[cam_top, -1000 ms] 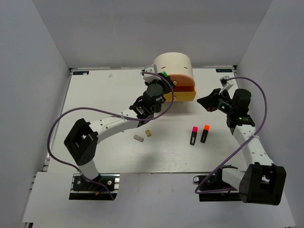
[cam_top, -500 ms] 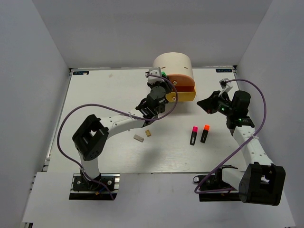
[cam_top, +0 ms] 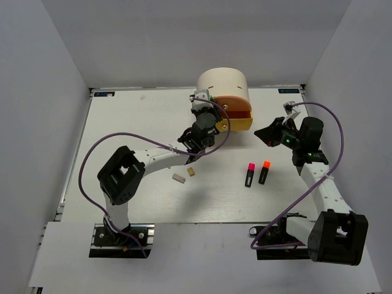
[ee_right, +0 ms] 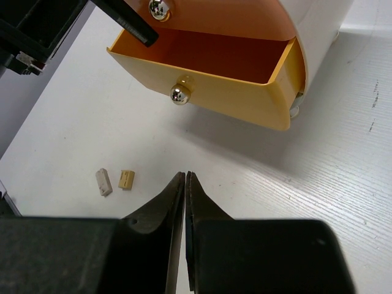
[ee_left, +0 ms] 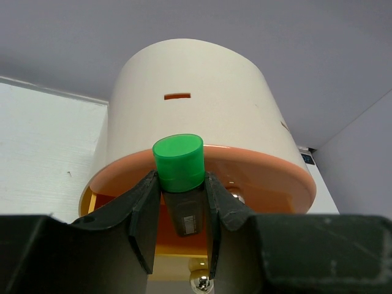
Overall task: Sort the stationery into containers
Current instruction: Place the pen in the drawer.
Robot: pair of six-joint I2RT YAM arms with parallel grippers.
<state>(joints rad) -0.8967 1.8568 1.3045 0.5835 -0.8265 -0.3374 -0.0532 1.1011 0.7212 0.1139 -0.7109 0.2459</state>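
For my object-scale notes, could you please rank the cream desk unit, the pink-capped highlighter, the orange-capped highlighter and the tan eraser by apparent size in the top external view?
1. cream desk unit, by far the largest.
2. pink-capped highlighter and orange-capped highlighter, alike, so tied.
3. tan eraser, the smallest.

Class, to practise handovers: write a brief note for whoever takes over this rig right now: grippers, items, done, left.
Left gripper: shut on the green-capped highlighter, at the yellow drawer.
Right gripper: shut, empty, hovering.
Yellow drawer open, nothing visible inside.
Pink-capped highlighter, orange-capped highlighter, grey eraser and tan eraser lie on the table.
Done: nothing visibly stowed.
Left: all five items.
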